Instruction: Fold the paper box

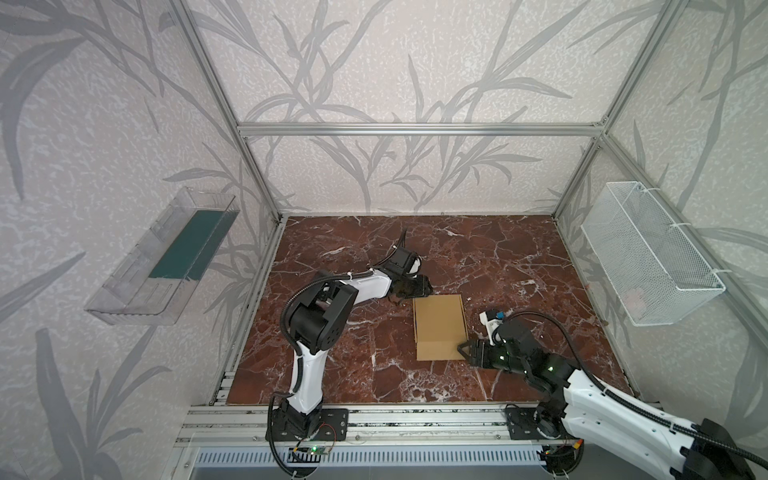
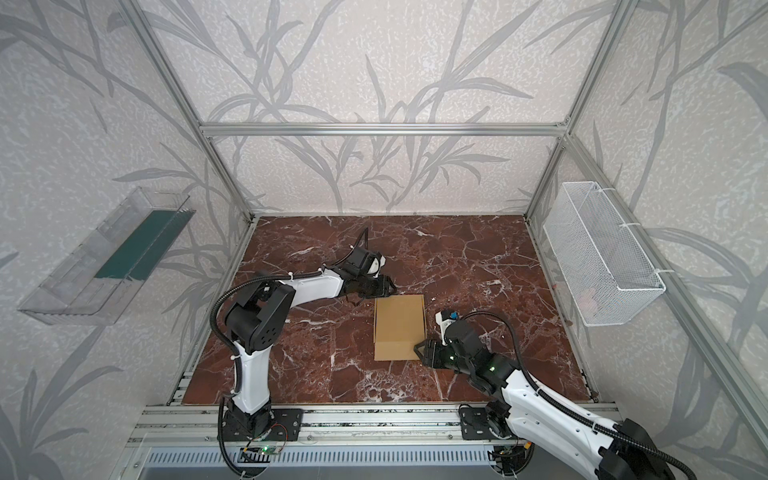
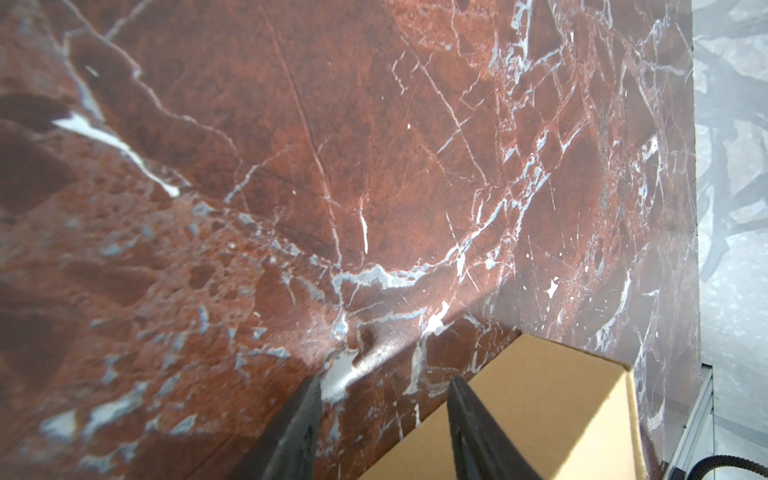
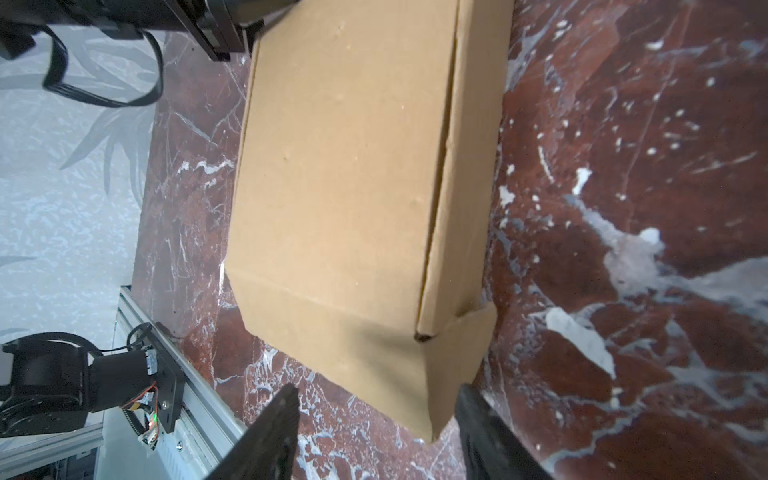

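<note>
Both top views: paper box (image 1: 439, 326) lies closed on marble table (image 1: 353, 374);
Left wrist: left gripper (image 3: 382, 380) fingers apart, holding nothing, beside box edge;
Right wrist: right gripper (image 4: 376, 390) fingers apart, unclamped; corner flap juts out

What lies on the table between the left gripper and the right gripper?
The paper box lies between the left gripper and the right gripper; both top views show it.

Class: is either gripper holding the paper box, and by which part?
Nothing is held. The right gripper stands open around a corner of the paper box; the left gripper is open at another corner.
</note>
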Motion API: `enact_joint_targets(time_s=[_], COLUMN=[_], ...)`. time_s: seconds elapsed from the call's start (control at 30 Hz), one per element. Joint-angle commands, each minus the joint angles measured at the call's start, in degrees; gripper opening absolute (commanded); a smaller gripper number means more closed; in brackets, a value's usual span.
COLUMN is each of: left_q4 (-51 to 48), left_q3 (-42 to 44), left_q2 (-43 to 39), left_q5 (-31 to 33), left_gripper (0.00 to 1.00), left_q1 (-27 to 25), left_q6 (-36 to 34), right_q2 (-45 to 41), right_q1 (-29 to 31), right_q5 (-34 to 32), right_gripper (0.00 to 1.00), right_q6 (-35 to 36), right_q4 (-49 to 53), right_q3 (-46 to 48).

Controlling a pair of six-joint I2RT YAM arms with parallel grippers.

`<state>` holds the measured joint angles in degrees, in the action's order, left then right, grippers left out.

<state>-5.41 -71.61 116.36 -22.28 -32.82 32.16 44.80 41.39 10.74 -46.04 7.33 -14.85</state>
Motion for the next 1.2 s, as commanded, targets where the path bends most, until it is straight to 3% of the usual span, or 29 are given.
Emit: enact_joint_targets(time_s=[0.0, 0.17, 0.37, 1.17], left_q4=[-10.8, -8.6, -5.9, -1.2], left_q3=[4.9, 7.4, 9.7, 13.5], left_q2=[2.7, 1.2, 0.2, 0.5], left_q5=[2.5, 2.6, 2.1, 1.3], left_gripper=[0.53, 0.53, 0.53, 0.53], left_q1=[0.3, 0.2, 0.3, 0.2], left_q6=[1.9, 4.1, 6.5, 7.9], right_q2=[0.4, 1.7, 6.3, 9.5], right_q1=[1.7, 2.0, 2.0, 2.0], right_q5=[-4.7, -7.8, -5.3, -3.6], right_gripper=[0.63, 0.66, 0.66, 0.58], right_q6=[1.0, 2.9, 3.1, 2.0], right_q4=[2.0, 1.9, -5.1, -13.6], right_q3=[0.7, 0.4, 1.1, 2.0])
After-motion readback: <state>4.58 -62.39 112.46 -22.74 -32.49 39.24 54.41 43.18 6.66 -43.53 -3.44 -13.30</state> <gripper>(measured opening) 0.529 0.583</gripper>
